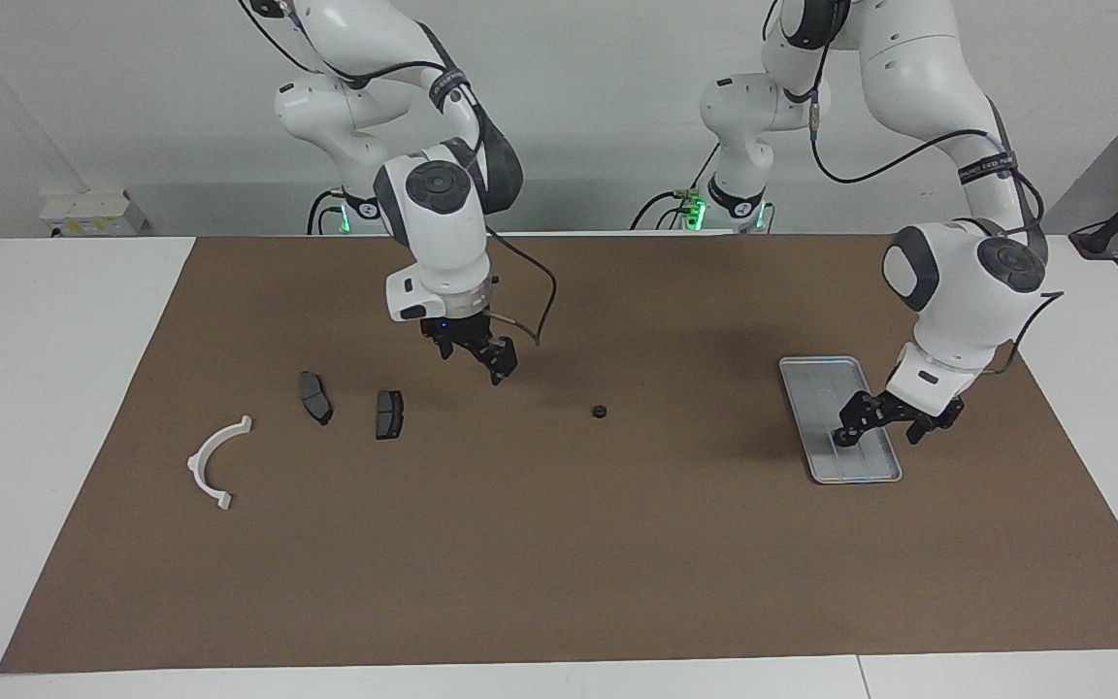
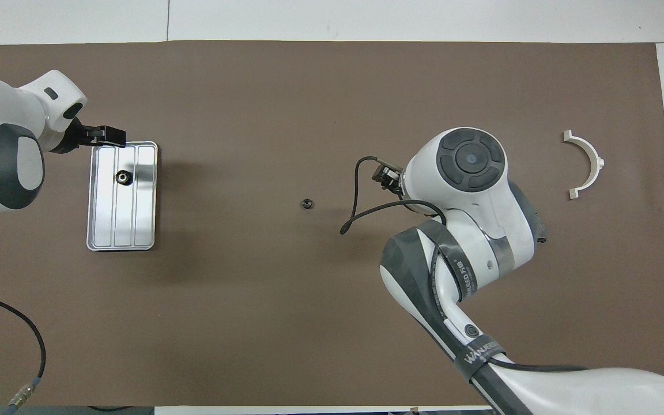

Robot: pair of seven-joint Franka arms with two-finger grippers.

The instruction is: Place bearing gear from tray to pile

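Observation:
The silver tray (image 1: 823,381) (image 2: 136,230) lies toward the left arm's end of the table. One small black bearing gear (image 2: 123,177) sits in its half farther from the robots. My left gripper (image 1: 887,428) hangs open, low over that end of the tray, and one fingertip (image 1: 848,433) hides the gear in the facing view. A second gear (image 1: 599,412) (image 2: 307,203) lies on the mat mid-table. My right gripper (image 1: 475,356) is open over the mat between that gear and the pile: a white half-ring (image 1: 214,456) (image 2: 588,164) and two brake pads (image 1: 314,396) (image 1: 389,414).
A brown mat (image 1: 559,563) covers the table, with white table edge (image 1: 54,388) around it. In the overhead view the right arm's body (image 2: 470,190) covers both brake pads. The left arm's own cable (image 2: 21,346) hangs over the corner nearest its base.

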